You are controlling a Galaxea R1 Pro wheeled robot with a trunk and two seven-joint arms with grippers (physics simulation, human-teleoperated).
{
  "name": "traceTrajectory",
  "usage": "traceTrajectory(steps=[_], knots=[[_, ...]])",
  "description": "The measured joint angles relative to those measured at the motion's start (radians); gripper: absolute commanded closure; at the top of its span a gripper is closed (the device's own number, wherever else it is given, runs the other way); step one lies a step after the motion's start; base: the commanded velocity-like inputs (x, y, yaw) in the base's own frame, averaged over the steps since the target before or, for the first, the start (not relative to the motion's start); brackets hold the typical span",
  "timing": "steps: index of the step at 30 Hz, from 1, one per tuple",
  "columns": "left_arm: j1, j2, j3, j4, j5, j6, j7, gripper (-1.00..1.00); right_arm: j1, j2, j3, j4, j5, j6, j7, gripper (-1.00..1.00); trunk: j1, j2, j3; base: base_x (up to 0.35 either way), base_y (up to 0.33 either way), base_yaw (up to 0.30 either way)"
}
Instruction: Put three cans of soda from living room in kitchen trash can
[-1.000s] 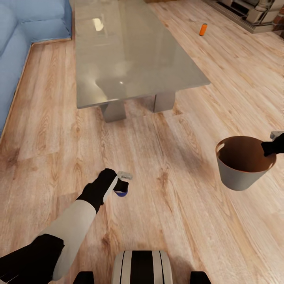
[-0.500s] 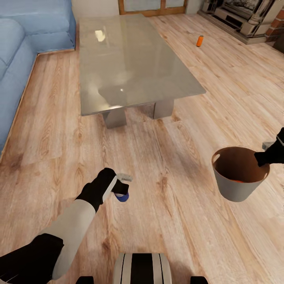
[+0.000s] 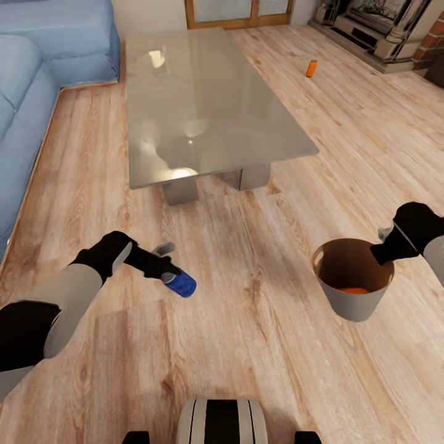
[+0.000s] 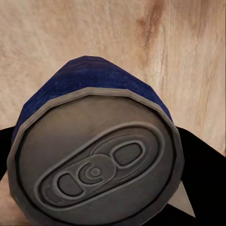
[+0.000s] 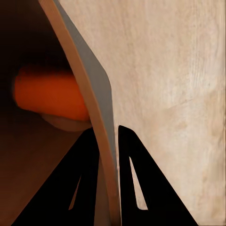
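Nearest to us, our left gripper (image 3: pixel 165 269) is clamped on the dark blue soda can (image 3: pixel 180 284), held above the wood floor (image 3: pixel 246 345) with the can tipped on its side; the left wrist view shows its silvery top (image 4: pixel 94 167) facing the camera. To the right, our right gripper (image 3: pixel 381 250) has its jaws closed on the rim of the trash can (image 3: pixel 351 303), one finger (image 5: pixel 87 183) inside the wall and one outside. An orange-red can (image 3: pixel 354 290) lies at the bottom of the bin, also seen from the right wrist (image 5: pixel 49 96). Farther off stands the glass coffee table (image 3: pixel 209 105), with the blue sofa (image 3: pixel 37 74) to the far left. Another orange-red can (image 3: pixel 311 68) stands upright on the floor at the far right, near the fireplace (image 3: pixel 376 24).
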Motion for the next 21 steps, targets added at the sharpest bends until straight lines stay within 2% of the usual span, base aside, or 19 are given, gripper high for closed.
traceTrajectory(steps=[3, 5, 6, 7, 8, 10, 11, 13, 16, 18, 20, 21], knots=[[-0.006, 0.025, 0.0, 0.002, -0.001, 0.0, -0.032, 1.0, 0.026, 0.002, -0.015, -0.009, -0.041, 0.007, 0.014, 1.0, -0.011, 0.021, 0.009, 0.0, 0.0, 0.0], [-0.012, 0.049, 0.0, 0.003, 0.001, 0.0, -0.09, 1.0, 0.044, 0.01, -0.023, -0.019, -0.058, 0.007, 0.024, 1.0, -0.019, 0.035, 0.016, 0.0, 0.0, 0.0], [-0.02, 0.067, 0.003, -0.001, 0.009, 0.0, -0.159, 1.0, 0.059, 0.027, -0.02, -0.027, -0.038, 0.006, 0.03, 1.0, -0.023, 0.042, 0.019, 0.0, 0.0, 0.0], [-0.028, 0.076, 0.002, -0.004, 0.006, 0.0, -0.2, 1.0, 0.07, 0.038, -0.013, -0.026, -0.039, 0.007, 0.034, 1.0, -0.027, 0.049, 0.022, 0.0, 0.0, 0.0], [-0.033, 0.08, 0.001, -0.005, 0.004, 0.0, -0.218, 1.0, 0.074, 0.043, -0.017, -0.029, -0.04, 0.007, 0.035, 1.0, -0.031, 0.056, 0.025, 0.0, 0.0, 0.0], [-0.046, 0.088, 0.001, -0.007, 0.005, 0.0, -0.265, 1.0, 0.086, 0.069, -0.01, -0.032, -0.025, 0.004, 0.043, 1.0, -0.038, 0.07, 0.031, 0.0, 0.0, 0.0], [-0.05, 0.089, 0.001, -0.008, 0.004, 0.0, -0.282, 1.0, 0.089, 0.09, -0.007, -0.033, -0.014, 0.001, 0.046, 1.0, -0.042, 0.077, 0.034, 0.0, 0.0, 0.0], [-0.052, 0.09, 0.001, -0.009, 0.003, 0.0, -0.299, 1.0, 0.092, 0.115, -0.019, -0.033, -0.035, 0.006, 0.049, 1.0, -0.05, 0.091, 0.041, 0.0, 0.0, 0.0], [-0.076, 0.083, 0.004, -0.011, 0.007, 0.0, -0.333, 1.0, 0.111, 0.188, -0.017, -0.033, -0.036, 0.007, 0.048, 1.0, -0.061, 0.112, 0.05, 0.0, 0.0, 0.0], [-0.09, 0.078, 0.003, -0.011, 0.006, 0.0, -0.338, 1.0, 0.115, 0.21, -0.029, -0.033, -0.055, 0.007, 0.047, 1.0, -0.069, 0.126, 0.056, 0.0, 0.0, 0.0], [-0.108, 0.058, 0.003, -0.011, 0.007, 0.0, -0.342, 1.0, 0.12, 0.239, -0.021, -0.032, -0.04, 0.007, 0.042, 1.0, -0.077, 0.14, 0.063, 0.0, 0.0, 0.0], [-0.117, 0.038, 0.002, -0.011, 0.009, 0.0, -0.344, 1.0, 0.121, 0.254, -0.018, -0.033, -0.022, 0.003, 0.04, 1.0, -0.08, 0.147, 0.066, 0.0, 0.0, 0.0]])
